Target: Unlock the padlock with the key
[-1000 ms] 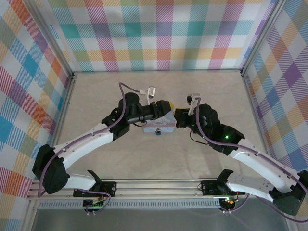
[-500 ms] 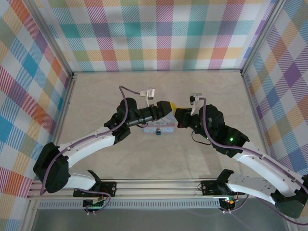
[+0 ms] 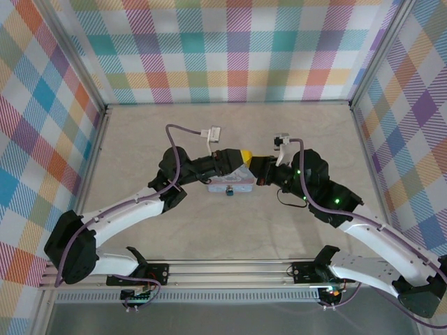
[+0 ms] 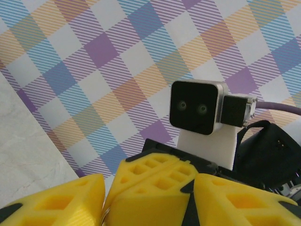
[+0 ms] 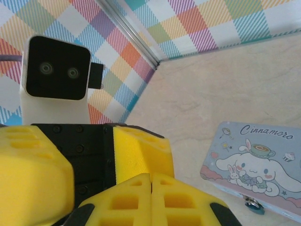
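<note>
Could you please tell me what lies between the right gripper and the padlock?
The Cinnamoroll tin: in the top external view its lid spans the stretch from the right gripper to the padlock at the tin's near edge.

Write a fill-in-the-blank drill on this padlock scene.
1. The padlock sits at the front edge of the tin, and its body is coloured ___.
2. The right gripper has its fingers ___.
3. The left gripper has its fingers ___.
4. Both have fingers coloured ___.

Missing words: blue; shut; open; yellow.
</note>
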`<action>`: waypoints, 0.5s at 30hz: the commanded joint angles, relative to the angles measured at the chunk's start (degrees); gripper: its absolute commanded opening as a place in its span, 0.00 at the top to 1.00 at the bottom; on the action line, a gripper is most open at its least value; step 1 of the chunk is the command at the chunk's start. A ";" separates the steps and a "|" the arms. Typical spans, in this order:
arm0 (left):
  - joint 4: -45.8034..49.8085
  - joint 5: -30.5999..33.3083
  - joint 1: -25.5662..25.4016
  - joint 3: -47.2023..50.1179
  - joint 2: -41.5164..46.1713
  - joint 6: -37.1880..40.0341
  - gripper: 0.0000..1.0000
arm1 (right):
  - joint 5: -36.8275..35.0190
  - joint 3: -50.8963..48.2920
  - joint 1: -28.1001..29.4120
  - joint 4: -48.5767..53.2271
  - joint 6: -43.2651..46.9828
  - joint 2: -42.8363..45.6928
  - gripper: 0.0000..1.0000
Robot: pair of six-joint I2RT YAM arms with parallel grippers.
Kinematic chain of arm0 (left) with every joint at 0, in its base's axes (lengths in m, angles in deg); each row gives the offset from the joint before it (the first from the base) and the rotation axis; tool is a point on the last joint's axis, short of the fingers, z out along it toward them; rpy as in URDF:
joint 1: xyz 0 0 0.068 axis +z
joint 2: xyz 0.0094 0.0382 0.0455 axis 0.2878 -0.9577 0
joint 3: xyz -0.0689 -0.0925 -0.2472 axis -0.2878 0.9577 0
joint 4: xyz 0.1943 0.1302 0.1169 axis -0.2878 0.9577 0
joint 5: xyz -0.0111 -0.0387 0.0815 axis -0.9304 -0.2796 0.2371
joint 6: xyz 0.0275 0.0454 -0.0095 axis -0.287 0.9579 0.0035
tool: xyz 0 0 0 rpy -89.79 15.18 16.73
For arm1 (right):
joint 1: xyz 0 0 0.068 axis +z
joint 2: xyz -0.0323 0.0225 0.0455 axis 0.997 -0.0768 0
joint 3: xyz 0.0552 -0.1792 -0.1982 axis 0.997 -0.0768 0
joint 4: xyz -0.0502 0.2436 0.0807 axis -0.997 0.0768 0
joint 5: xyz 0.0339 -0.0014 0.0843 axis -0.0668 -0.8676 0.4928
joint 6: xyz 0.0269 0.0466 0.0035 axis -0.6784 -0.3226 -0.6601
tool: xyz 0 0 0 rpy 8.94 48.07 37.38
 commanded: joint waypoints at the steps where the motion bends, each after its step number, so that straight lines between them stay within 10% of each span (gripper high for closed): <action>1: -1.39 -1.98 -0.42 1.32 2.93 1.81 0.51 | 1.13 2.52 -1.03 -2.20 -0.67 0.65 0.98; 15: 0.66 -3.26 -0.45 3.09 4.70 4.14 0.61 | 3.21 3.65 -2.66 -3.34 -2.68 1.09 0.98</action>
